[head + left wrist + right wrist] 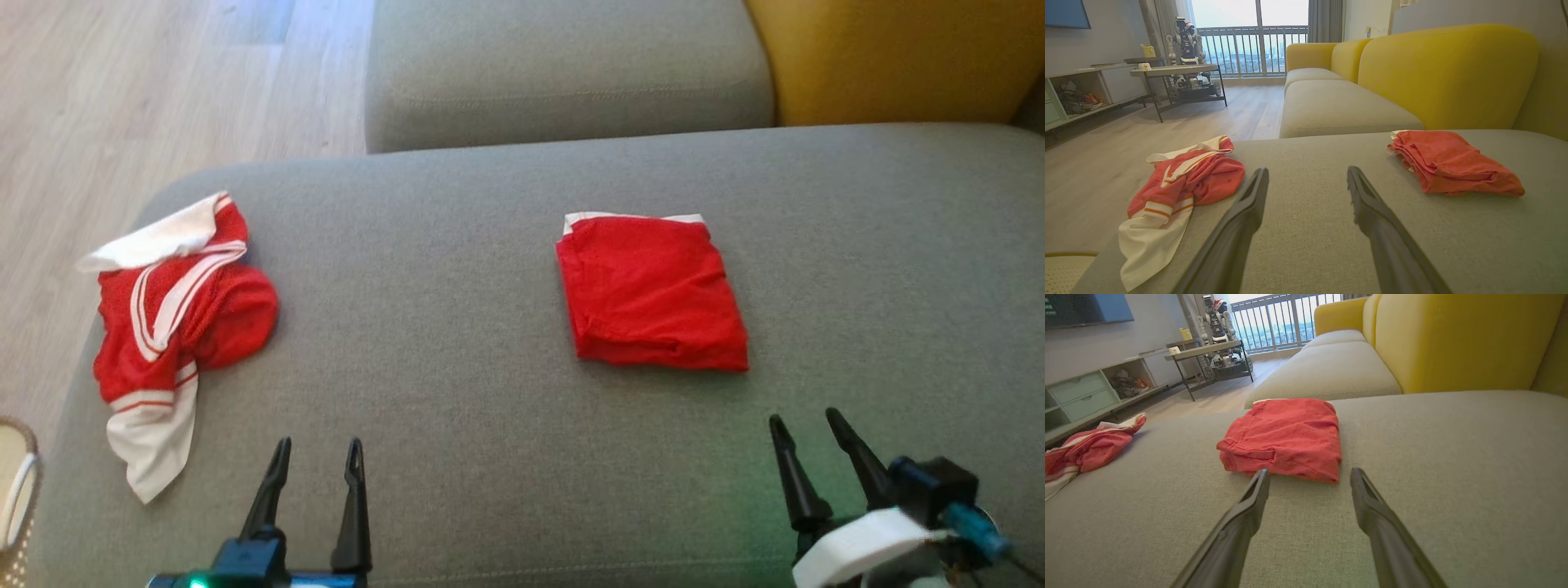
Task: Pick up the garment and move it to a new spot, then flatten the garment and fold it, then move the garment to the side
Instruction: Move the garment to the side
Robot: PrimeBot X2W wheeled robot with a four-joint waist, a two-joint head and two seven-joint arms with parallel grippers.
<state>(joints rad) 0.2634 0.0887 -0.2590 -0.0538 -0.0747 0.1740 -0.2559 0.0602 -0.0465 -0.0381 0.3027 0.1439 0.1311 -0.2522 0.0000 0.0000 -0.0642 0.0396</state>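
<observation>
No readable text, labels or numbers anywhere

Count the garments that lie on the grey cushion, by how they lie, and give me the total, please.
Folded red garment: 1
Crumpled red and white garment: 1
Total: 2

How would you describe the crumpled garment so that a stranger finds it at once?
On the grey sofa cushion, go to its left edge beside the wooden floor. The crumpled garment lies there, red with white stripes and bands, while the folded red garment to its right is a neat square.
</observation>
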